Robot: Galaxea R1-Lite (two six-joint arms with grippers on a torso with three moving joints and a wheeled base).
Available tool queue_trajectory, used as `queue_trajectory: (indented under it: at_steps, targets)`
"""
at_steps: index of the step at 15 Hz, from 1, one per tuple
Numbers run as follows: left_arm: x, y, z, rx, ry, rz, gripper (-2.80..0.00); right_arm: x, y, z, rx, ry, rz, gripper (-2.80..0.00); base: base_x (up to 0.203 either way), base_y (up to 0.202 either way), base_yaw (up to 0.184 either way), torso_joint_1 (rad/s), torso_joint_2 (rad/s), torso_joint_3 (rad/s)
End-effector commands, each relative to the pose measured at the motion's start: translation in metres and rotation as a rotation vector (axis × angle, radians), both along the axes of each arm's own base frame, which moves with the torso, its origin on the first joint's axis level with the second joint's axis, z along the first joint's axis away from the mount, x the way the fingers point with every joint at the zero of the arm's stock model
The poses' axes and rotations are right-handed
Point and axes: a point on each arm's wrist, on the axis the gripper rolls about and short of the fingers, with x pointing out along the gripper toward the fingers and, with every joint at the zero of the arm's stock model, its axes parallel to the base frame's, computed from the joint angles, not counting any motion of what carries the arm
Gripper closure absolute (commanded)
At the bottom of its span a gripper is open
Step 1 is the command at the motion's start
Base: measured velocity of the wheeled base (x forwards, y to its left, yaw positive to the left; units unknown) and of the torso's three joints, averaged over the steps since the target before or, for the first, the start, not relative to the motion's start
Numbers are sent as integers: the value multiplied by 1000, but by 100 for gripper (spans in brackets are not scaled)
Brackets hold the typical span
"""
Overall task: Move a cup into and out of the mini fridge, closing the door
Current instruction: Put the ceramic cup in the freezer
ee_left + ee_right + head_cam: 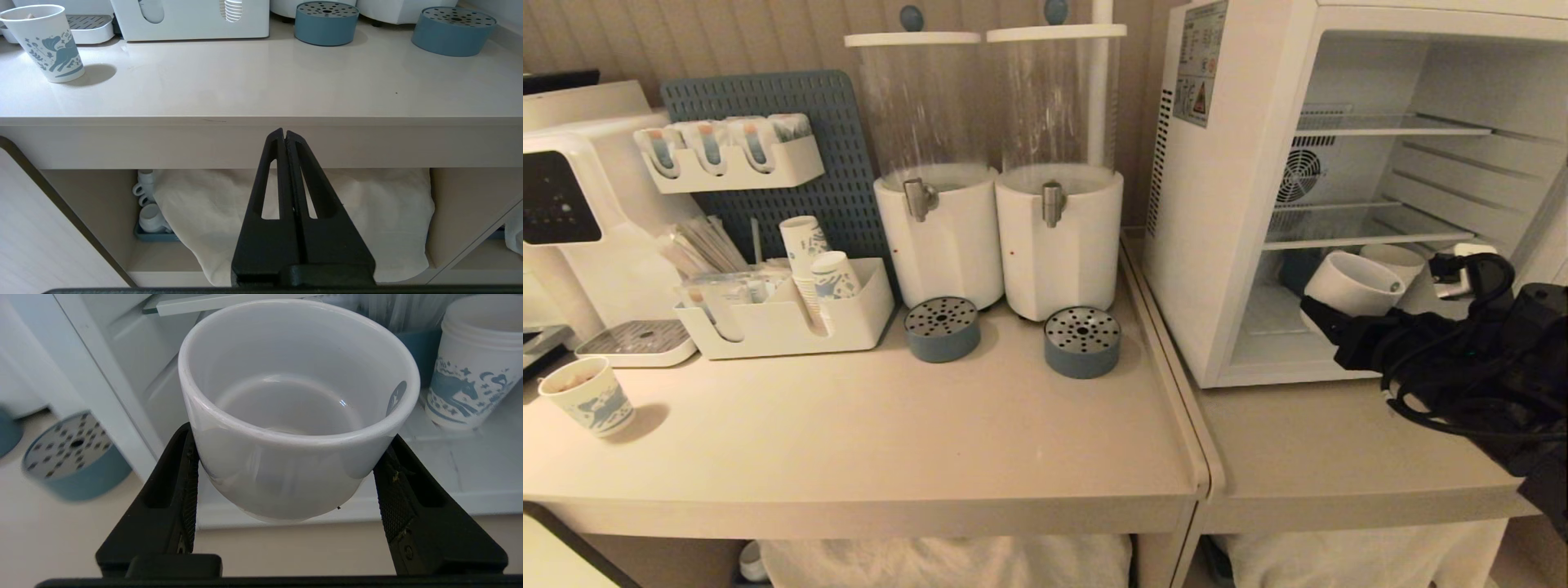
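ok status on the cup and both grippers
Right gripper shut on the cup at the mini fridge mouth. Left gripper shut, parked below the counter. Paper cup already inside, beside the path.

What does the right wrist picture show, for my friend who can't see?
The right gripper holds a plain white cup, empty, tilted away from the open mini fridge. A blue-patterned paper cup stands inside the fridge, and a round blue drip tray sits on the counter outside.

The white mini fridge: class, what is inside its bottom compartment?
A blue-patterned paper cup stands inside the white mini fridge; the held white ceramic cup hides what lies behind it.
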Motion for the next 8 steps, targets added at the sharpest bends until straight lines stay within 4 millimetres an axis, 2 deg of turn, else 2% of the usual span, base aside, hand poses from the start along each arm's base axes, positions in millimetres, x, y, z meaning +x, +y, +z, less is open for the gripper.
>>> queue_trajectory:
  at_steps: [1, 4, 7, 8]
  targets:
    - [0, 0, 0, -1, 1, 0, 0, 7, 5, -19, -16, -1, -10, 0, 0, 0, 0, 0, 0, 0]
    - [0, 0, 0, -1, 1, 0, 0, 10, 7, -34, -79, -11, -22, 0, 0, 0, 0, 0, 0, 0]
    - [0, 0, 0, -1, 1, 0, 0, 23, 9, -62, -117, 64, -29, 0, 0, 0, 0, 0, 0, 0]
    - [0, 0, 0, -1, 1, 0, 0, 29, 10, -65, -120, 63, -33, 0, 0, 0, 0, 0, 0, 0]
